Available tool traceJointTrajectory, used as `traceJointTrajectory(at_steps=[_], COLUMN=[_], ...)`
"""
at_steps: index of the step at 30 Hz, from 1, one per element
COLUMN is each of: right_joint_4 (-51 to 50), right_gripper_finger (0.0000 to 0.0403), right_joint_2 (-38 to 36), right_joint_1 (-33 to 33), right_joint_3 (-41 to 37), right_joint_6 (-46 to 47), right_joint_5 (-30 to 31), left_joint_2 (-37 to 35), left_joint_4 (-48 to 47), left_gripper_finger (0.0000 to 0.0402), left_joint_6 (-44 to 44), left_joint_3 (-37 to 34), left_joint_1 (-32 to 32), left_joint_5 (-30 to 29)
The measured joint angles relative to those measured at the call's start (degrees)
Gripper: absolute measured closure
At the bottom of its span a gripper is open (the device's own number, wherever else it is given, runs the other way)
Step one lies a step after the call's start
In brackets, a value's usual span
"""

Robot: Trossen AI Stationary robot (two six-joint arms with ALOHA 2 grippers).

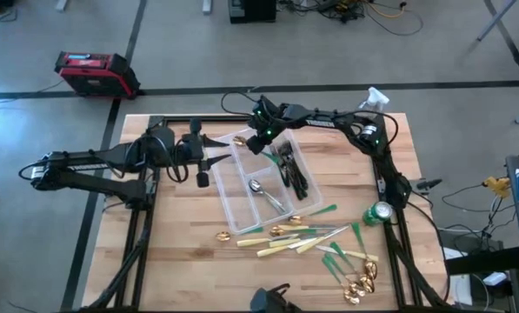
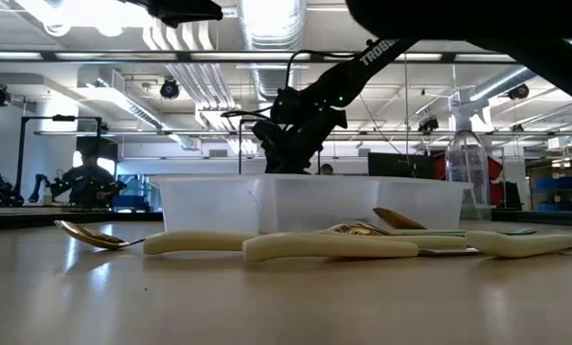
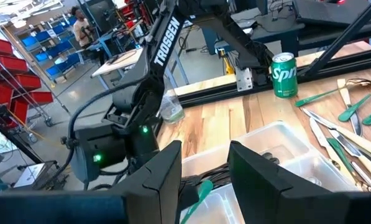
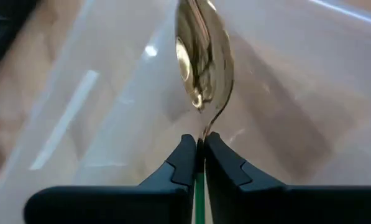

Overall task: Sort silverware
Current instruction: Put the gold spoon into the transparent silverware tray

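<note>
A clear divided tray (image 1: 242,198) sits mid-table, holding dark forks (image 1: 292,169) and a silver spoon (image 1: 263,193). My right gripper (image 4: 199,146) reaches over the tray's far middle compartment (image 1: 261,139), shut on a gold spoon with a green handle (image 4: 201,56). More silverware lies on the table near the tray: cream-handled knives (image 1: 281,246), green-handled pieces (image 1: 337,256) and gold spoons (image 1: 363,283). My left gripper (image 3: 204,168) waits open, left of the tray (image 1: 205,163), with nothing between its fingers. My right gripper pinches the spoon between its two fingers where the gold neck meets the green handle (image 4: 202,135). The fingers slant down from the table's far right and lie along the spoon. The bowl juts ahead of the fingertips over the tray; whether it touches the tray cannot be told.
A green can (image 1: 380,213) stands on the right side of the table and a clear spray bottle (image 1: 374,98) at the far right corner. Bare wood lies left of the tray and along the near left edge.
</note>
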Motion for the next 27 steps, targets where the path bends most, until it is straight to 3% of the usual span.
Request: traceJointTrajectory(at_steps=[7, 14, 21, 27], right_joint_4=[0.0, -3.6, -19.8, -28.7], right_gripper_finger=[0.0300, 0.0240, 0.0223, 0.0235], right_joint_2=[-0.1, -4.9, -13.7, -20.0], right_joint_1=[0.6, 1.8, 5.7, 14.0], right_joint_3=[0.0, 0.0, -0.3, -5.5], right_joint_6=[-0.3, -7.5, -21.0, -24.4], right_joint_5=[-0.3, 1.3, 8.4, 16.9], left_joint_2=[0.0, -0.1, 0.3, 1.5], left_joint_4=[0.1, -0.9, -3.6, -5.6], left_gripper_finger=[0.0283, 0.0283, 0.0283, 0.0283], left_joint_6=[-0.4, -1.0, -2.6, -4.4], left_joint_3=[0.0, 0.0, -0.1, -0.3], left_joint_1=[0.0, 0.0, 0.0, 0.0], left_joint_5=[0.0, 0.0, 0.1, 0.2])
